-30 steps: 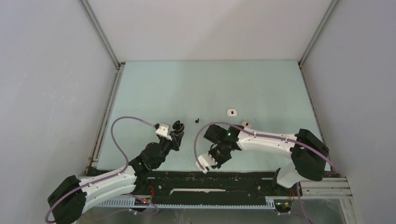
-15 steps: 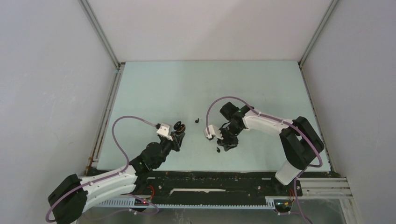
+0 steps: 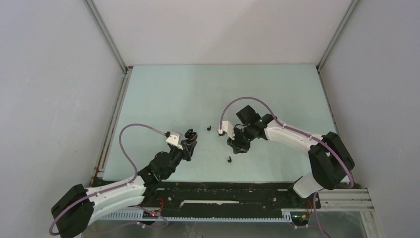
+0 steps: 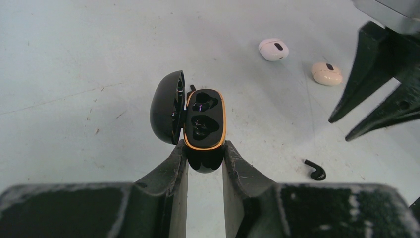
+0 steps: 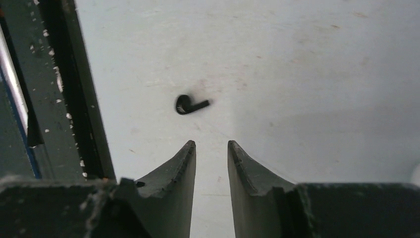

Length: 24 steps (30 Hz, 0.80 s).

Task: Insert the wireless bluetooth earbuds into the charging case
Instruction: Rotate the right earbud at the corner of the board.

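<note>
Since the earlier frame, the right claw (image 3: 236, 147) (image 5: 211, 144) has swung from the near edge out to mid-desk, and its jaws have parted to a narrow gap. We see nothing between them. One black earbud (image 5: 188, 105) (image 3: 229, 159), a small hooked stem, lies loose on the matte, scuffed desk (image 3: 173, 94) just ahead of the fingertips, not touching them.

The left claw (image 4: 204, 148) (image 3: 188, 141) is clamped on the charging case (image 4: 204, 124), gripping its base by both sides. The case is glossy black and oval, with a gold rim. Its lid (image 4: 167, 106) stands hinged open toward that claw's left. Both moulded wells (image 4: 203, 115) appear empty.

Beyond the left claw, to its right, lie a white case (image 4: 273, 49) and a beige case (image 4: 326, 73), smooth, rounded and near each other. A second black earbud (image 3: 208, 128) lies just beyond the case.
</note>
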Each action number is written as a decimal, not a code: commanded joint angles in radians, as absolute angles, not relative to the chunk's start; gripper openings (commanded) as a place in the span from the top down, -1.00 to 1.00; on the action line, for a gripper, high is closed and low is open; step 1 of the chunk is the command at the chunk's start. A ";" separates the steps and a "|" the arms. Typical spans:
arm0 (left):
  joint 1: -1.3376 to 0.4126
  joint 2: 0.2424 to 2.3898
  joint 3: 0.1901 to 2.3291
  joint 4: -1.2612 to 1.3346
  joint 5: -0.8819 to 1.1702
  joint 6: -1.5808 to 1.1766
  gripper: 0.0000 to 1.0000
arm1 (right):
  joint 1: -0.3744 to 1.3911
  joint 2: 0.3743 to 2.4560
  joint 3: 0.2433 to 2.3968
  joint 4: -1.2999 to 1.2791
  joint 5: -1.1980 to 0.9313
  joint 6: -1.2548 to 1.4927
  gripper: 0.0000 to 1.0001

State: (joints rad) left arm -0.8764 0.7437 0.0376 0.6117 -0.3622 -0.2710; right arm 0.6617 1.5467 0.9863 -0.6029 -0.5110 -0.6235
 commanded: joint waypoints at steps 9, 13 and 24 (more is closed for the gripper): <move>-0.870 0.715 0.006 0.658 -0.368 -0.267 0.95 | 0.849 1.626 0.972 -0.439 -0.363 -0.672 0.45; -0.868 0.718 0.006 0.658 -0.364 -0.265 0.95 | 0.888 1.664 0.980 -0.433 -0.327 -0.655 0.41; -0.867 0.722 0.010 0.658 -0.356 -0.262 0.95 | 0.883 1.667 0.980 -0.464 -0.234 -0.641 0.25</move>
